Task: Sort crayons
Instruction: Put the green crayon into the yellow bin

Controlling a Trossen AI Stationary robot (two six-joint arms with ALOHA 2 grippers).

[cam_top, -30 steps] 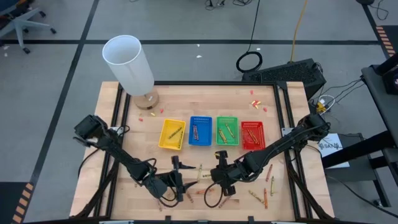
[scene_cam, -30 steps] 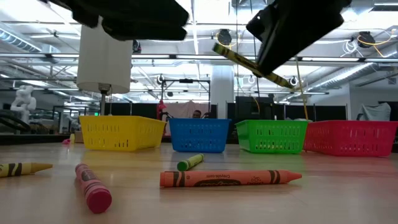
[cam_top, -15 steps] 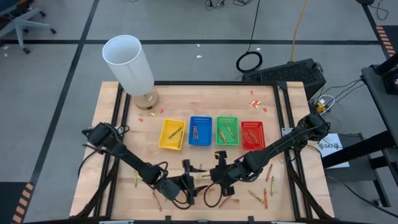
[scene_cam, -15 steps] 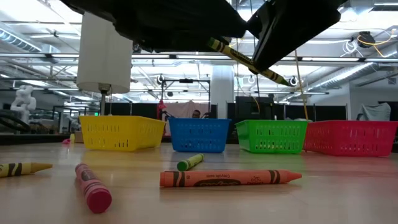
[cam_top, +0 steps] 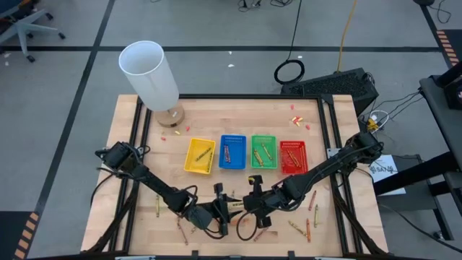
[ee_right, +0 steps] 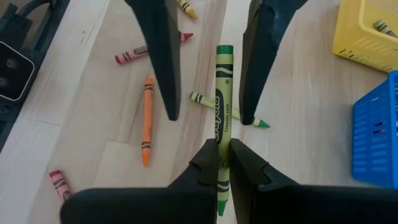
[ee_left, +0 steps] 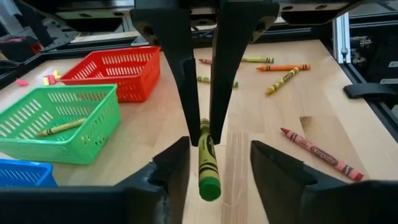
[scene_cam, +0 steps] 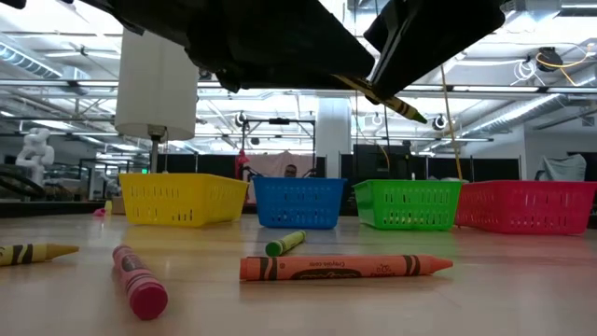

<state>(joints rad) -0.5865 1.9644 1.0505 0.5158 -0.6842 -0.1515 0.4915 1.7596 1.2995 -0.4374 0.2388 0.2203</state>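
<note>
My right gripper (ee_right: 222,152) is shut on a green crayon (ee_right: 222,93) held in the air above the near middle of the table (cam_top: 234,204). My left gripper (ee_left: 219,158) faces it, open. Its fingers (ee_right: 158,56) stand on either side of the crayon's flat free end (ee_left: 209,183) with a gap on each side. In the low view the crayon (scene_cam: 390,103) slopes under both arms. Other crayons lie loose on the wood, among them an orange one (scene_cam: 345,268) and a red one (scene_cam: 138,280). My right gripper pinches the green crayon between its two fingertips (ee_right: 208,163) at the wrapper, past its middle toward the pointed end (ee_right: 219,146). The crayon runs along the fingers and sticks out ahead of them toward my left gripper. It is lifted clear of the table and slopes.
Yellow (cam_top: 199,155), blue (cam_top: 232,152), green (cam_top: 263,151) and red (cam_top: 292,156) trays stand in a row across the table's middle, each with crayons in it. A white cylinder on a wooden foot (cam_top: 149,72) stands at the far left. More crayons lie near right (cam_top: 302,227).
My left gripper has gone toward the table's right edge and a little down, up to my right gripper. Its fingers now stand around the free end of the green crayon. The right gripper and the crayon have kept still.
</note>
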